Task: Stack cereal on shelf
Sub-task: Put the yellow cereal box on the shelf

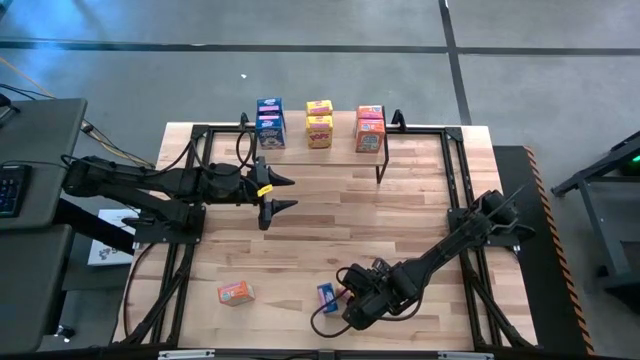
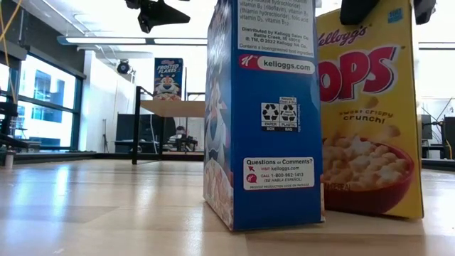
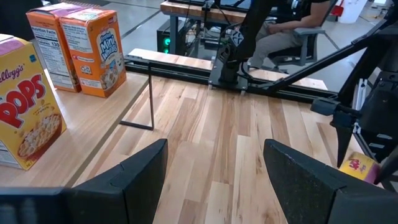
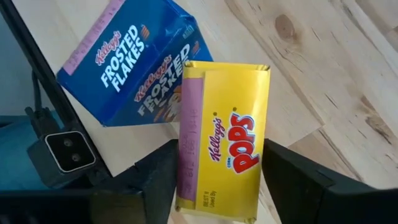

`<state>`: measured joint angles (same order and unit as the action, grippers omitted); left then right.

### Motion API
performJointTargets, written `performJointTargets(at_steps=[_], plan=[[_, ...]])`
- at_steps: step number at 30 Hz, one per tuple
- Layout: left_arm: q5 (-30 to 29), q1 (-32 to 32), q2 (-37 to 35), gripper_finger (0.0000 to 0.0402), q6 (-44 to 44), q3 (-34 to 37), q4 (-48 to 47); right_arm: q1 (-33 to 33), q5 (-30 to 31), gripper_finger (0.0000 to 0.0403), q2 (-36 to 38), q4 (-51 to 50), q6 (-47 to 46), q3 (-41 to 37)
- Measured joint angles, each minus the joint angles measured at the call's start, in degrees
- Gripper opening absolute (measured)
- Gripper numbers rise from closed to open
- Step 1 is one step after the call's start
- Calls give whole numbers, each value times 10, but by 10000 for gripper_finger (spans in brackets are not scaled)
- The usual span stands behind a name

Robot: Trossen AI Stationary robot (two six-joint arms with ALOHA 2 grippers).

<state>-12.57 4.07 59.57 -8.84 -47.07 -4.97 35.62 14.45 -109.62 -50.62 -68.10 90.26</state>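
Near the table's front edge a yellow cereal box (image 4: 221,140) stands upright beside a blue cereal box (image 4: 127,65), and my right gripper (image 4: 219,180) is closing on the yellow one. In the high view only the blue box (image 1: 327,295) shows beside my right gripper (image 1: 348,297). Blue (image 1: 270,122), yellow (image 1: 319,123) and orange (image 1: 370,128) boxes stand on the shelf (image 1: 343,135) at the far edge. An orange box (image 1: 236,293) lies flat on the table at the near left. My left gripper (image 1: 280,195) hangs open above the table, short of the shelf. My right gripper is closing on the yellow box at its top end (image 4: 186,186), one finger (image 4: 155,180) by each of the two wide faces. The fingers come steeply from above and lie across the top panel. The box stands upright, its bottom (image 2: 370,210) on the table, touching the blue box (image 2: 263,114).
Black frame rails (image 1: 455,200) run along the table's sides. The shelf's thin black leg (image 3: 151,102) stands on the table. The middle of the wooden tabletop (image 1: 340,225) lies bare. A person sits at a desk (image 3: 292,37) beyond the table.
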Motion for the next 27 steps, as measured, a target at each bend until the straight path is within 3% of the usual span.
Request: performJointTargets(at_steps=[13,27], plan=[[0,0,0,255,0,0,0,-1,-5,140,0,0,0,0],[0,0,0,255,0,0,-3,-16,-22,134,15,-8,33,0]])
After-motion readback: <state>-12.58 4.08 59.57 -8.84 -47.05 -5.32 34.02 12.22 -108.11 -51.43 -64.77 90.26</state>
